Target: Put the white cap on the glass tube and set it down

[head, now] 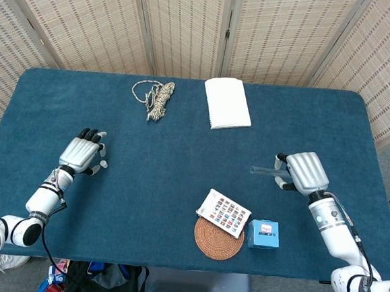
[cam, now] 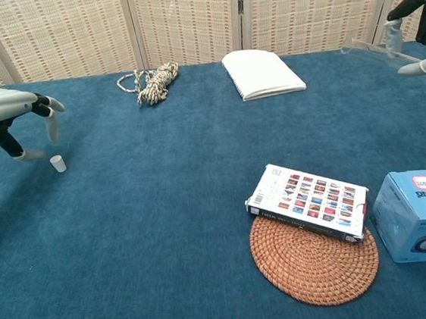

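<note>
A small white cap (cam: pixel 59 163) stands on the blue desk (head: pixel 180 158) near its left edge, just in front of the fingertips of the left robot hand (cam: pixel 10 112), whose fingers (cam: pixel 51 125) hang spread without gripping. Near the right edge, the right robot hand (head: pixel 302 171) holds the glass tube (head: pixel 263 170) level above the surface. A booklet (head: pixel 223 212) leans on a woven coaster (head: pixel 218 239) beside a blue box (head: pixel 263 234) at the front edge; rope (head: pixel 157 99) and a white notebook (head: pixel 227 103) lie toward the back.
</note>
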